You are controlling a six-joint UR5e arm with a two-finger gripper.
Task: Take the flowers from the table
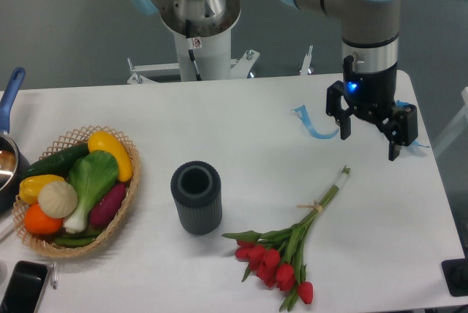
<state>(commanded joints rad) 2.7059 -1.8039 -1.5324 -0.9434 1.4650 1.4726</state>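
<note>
The flowers [287, 251], red tulip buds on long green stems tied with pale string, lie on the white table [241, 130] at the front right, buds toward the front edge and stem ends pointing back right. My gripper [369, 145] hangs open and empty above the table, behind and to the right of the stem ends, apart from them. Its two black fingers point down.
A dark grey ribbed cylindrical vase [196, 197] stands left of the flowers. A wicker basket [124, 196] of vegetables sits at the left. A pot [9, 159] with a blue handle and a phone [22, 287] are at the left edge. Blue tape [311, 124] lies near the gripper.
</note>
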